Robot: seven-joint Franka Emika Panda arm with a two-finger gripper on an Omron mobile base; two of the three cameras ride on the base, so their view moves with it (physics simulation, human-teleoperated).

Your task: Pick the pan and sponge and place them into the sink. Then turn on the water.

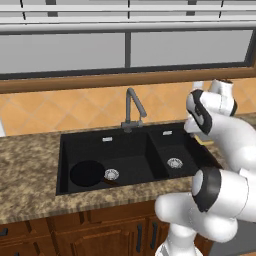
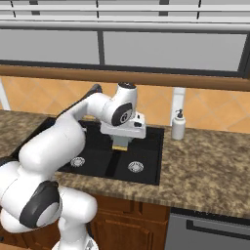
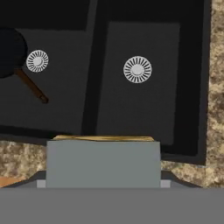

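Note:
The black pan (image 1: pixel 87 172) lies in the large basin of the sink (image 1: pixel 125 145), its thin handle (image 3: pixel 30 85) pointing past the round drain. My gripper (image 2: pixel 120 142) hangs over the smaller basin (image 3: pixel 138 100), shut on the sponge (image 2: pixel 120 144). The sponge's yellow edge (image 3: pixel 103 138) shows at the bottom of the hand view and hides the fingertips. It is held above the basin floor, near the sink's front rim. No stream comes from the gooseneck faucet (image 1: pixel 132 107).
A white soap dispenser (image 2: pixel 178 125) stands on the speckled counter (image 2: pixel 205 161) right of the sink. A tiled wall and a window ledge rise behind the faucet. Each basin has a silver drain (image 3: pixel 137 69).

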